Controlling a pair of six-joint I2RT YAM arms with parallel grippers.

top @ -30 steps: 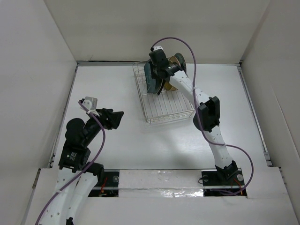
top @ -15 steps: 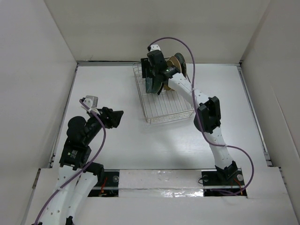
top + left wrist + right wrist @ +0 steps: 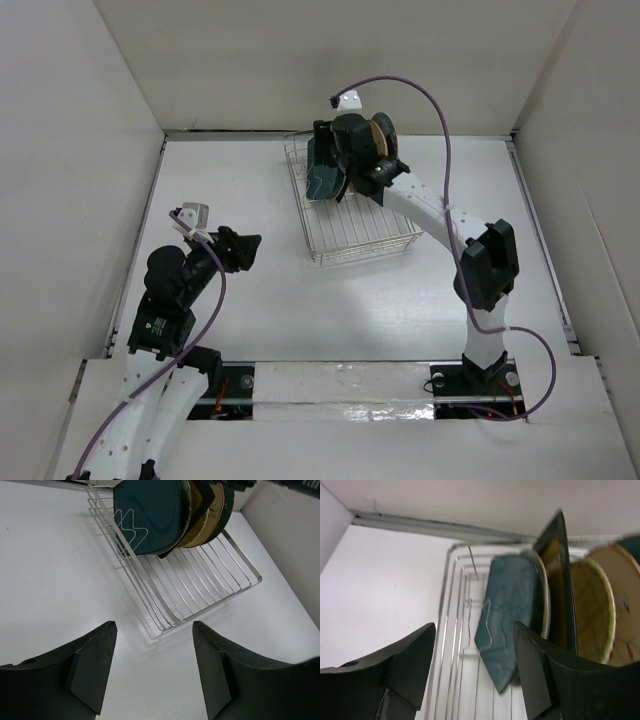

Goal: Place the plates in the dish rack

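While both arms hold nothing, the dish rack (image 3: 355, 232) sits on the white table (image 3: 250, 310), toward the far side and a little right of centre. It is a rectangular basket of thin silver wire. Its long side runs from the back wall toward the arms and slants slightly to the right as it comes nearer. Straight parallel wires form its floor, and a zigzag wire divider stands at its left side.

The plates (image 3: 200, 515) stand on edge in the far end of the rack. They are packed in a row from left to right, with their faces turned left.
- The teal square plate (image 3: 507, 625), with rounded corners and a glossy surface, is leftmost.
- A round plate with a thin tan rim comes next, then the black-rimmed yellow square plate (image 3: 561, 575).
- The pale green round plate (image 3: 590, 610) follows it.
- The tan round plate (image 3: 626, 605) has a small dark marking.
- The teal round plate (image 3: 228, 500) is rightmost.

The right gripper (image 3: 472, 627) hovers over the left end of the row. Its dark fingers are spread wide and grip nothing. The left gripper (image 3: 154, 626) hangs over bare table, well apart from the rack and aimed toward it. Its jaws are equally wide and hold nothing.
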